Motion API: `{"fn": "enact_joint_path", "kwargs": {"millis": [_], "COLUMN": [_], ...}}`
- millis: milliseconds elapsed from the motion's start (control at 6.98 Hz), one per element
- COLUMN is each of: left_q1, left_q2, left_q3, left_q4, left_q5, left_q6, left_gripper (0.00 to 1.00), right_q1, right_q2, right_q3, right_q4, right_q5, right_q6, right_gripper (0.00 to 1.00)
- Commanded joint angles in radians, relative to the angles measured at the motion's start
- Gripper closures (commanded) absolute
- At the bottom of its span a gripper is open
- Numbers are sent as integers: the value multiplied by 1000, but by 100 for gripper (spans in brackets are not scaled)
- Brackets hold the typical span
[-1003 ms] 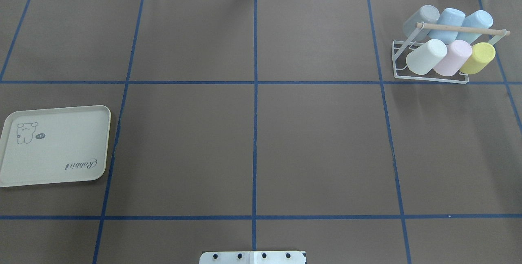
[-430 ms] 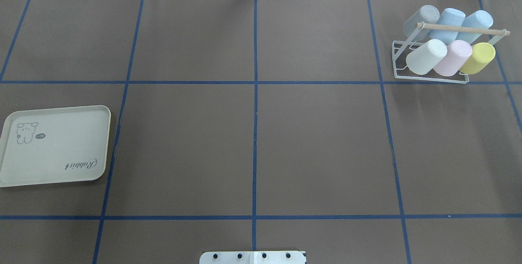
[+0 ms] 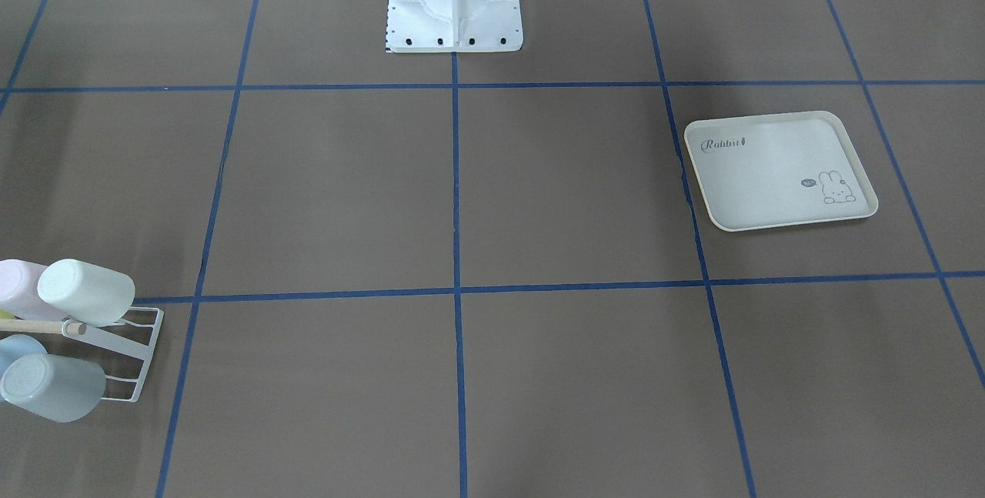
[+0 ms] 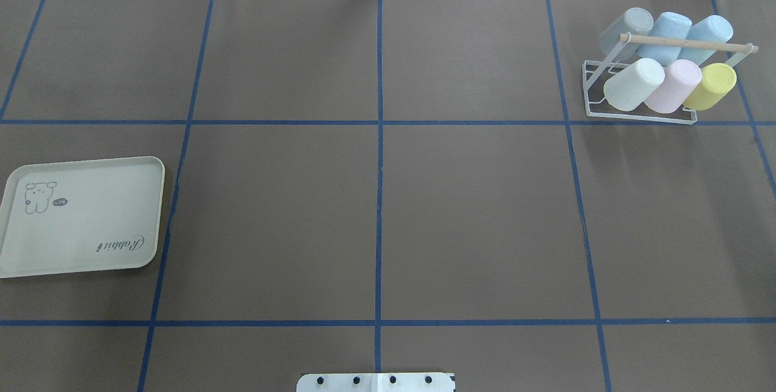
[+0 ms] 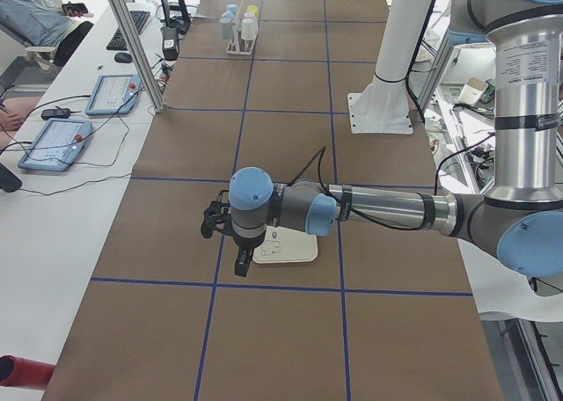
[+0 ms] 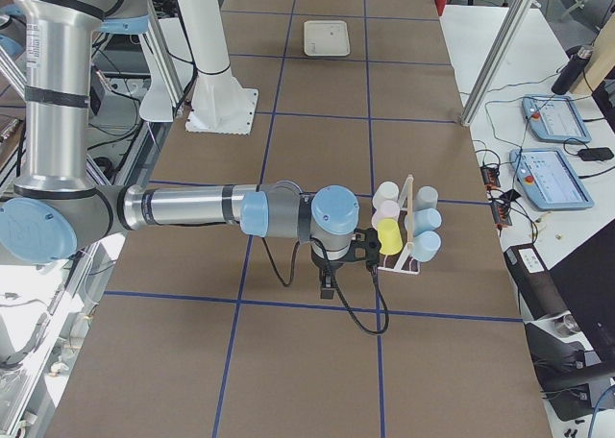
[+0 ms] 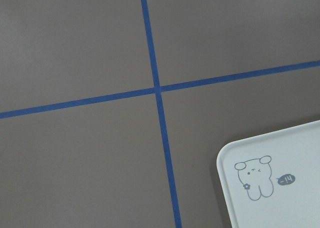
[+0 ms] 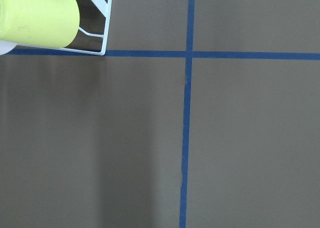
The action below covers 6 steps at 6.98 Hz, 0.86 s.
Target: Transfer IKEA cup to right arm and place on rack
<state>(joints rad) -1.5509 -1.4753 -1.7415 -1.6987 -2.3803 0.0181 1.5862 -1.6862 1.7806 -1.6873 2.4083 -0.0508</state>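
Now | table's left edge: tray (image 4: 91,222) holds no cup; left gripper (image 5: 242,266) hangs fingers-down above the tray's edge, jaw gap cannot be told | far right corner: six cups (image 4: 633,84) sit tilted on the rack (image 4: 736,46); right gripper (image 6: 327,291) hangs fingers-down just beside the yellow cup (image 4: 710,86), jaw gap cannot be told | judged: no cup remains to hand over

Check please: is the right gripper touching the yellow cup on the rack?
Apart. Overhead view shows the yellow cup bare on the rack, no right gripper near it.
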Motion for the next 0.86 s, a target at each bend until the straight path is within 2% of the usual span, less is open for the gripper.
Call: {"fn": "enact_joint_path", "kwargs": {"millis": [0,716], "left_q1": [0,0], "left_q2": [-5,12], "left_q3": [7,-3], "left_q4": [-6,50], "left_q5": [-2,4], "left_q6": [-10,-12], "left_gripper": [0,0], "right_q1": [0,0], "right_q2": [5,2], "right_q3": [-3,-3], "right_q4": [0,0], "right_q5": [0,32], "right_q6": [2,2], "right_gripper": [0,0]}}
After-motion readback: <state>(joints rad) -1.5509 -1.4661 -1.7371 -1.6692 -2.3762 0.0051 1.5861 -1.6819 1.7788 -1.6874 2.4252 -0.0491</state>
